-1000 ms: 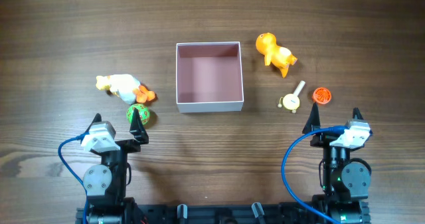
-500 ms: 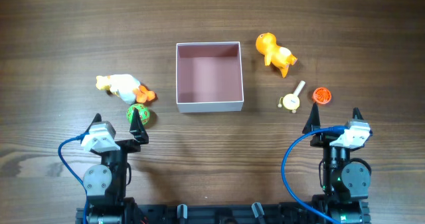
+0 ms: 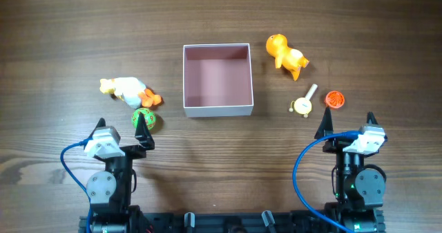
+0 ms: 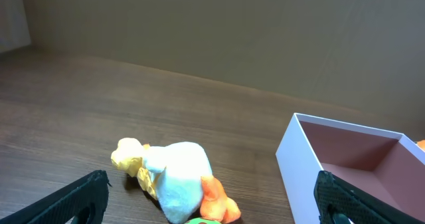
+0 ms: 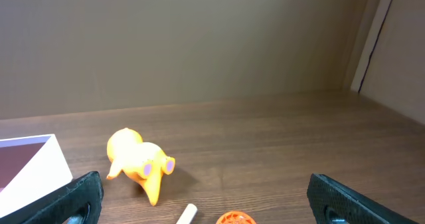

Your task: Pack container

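the container is sitting open-topped near the middle of the wooden table, its thin white walls framing a bare, dusty pink inside. the left gripper is hovering at the near left of the table, its two dark fingers standing wide apart with nothing between them. the right gripper is hanging at the near right, its fingers likewise spread wide and clamping nothing.

a white duck toy with a yellow head and orange feet is lying on its side to the left of the container, well apart from it. a green ball is resting just beside the duck's orange feet. in the overhead view the left gripper's inner finger is overlapping the ball, and whether they are touching i cannot tell.

to the right of the container, an orange toy is lying on its side near the box's far right corner, apart from it. nearer the right gripper, a small yellow and white piece with a short white stem is lying beside an orange disc, the two close but not touching
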You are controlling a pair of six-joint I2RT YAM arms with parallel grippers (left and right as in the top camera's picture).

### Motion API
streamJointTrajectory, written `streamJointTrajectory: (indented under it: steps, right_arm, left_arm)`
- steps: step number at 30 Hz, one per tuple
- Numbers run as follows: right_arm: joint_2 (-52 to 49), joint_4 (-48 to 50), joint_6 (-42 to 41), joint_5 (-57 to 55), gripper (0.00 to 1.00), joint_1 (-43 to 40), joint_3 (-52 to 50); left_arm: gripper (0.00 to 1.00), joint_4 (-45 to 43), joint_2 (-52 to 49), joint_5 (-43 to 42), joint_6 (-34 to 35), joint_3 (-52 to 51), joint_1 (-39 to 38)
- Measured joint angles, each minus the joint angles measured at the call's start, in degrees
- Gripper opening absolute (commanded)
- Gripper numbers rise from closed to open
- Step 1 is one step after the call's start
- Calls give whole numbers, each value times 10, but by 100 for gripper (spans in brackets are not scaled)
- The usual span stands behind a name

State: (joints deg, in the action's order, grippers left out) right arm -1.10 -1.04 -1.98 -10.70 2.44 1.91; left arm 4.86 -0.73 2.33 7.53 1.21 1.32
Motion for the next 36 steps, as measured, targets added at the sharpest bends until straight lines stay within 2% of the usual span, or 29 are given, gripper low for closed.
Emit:
streamJointTrajectory:
  steps: [8,12,19,23,27,32,36]
  right_arm:
    - [-2,14,6,2,100,0,3]
    - [-66,3,47,-1,100,0,83]
    - [-374,-92,68,12,100,0,417]
    - [-567,-247,53,44,100,0,642]
    - [-715,-378,48,92,100,0,792]
    - [-840,-434,48,141,100,0,858]
    - [-876,-434,7,157,100,0,858]
  left_arm:
    - [100,0,0,0,0,0,0]
    - [100,0,0,0,0,0,0]
    - [100,0,-1,0,0,0,0]
    - [100,0,-2,0,0,0,0]
    - [100,0,-1,0,0,-1,0]
    - [100,0,-1,0,0,-1,0]
    - [100,0,-1,0,0,-1,0]
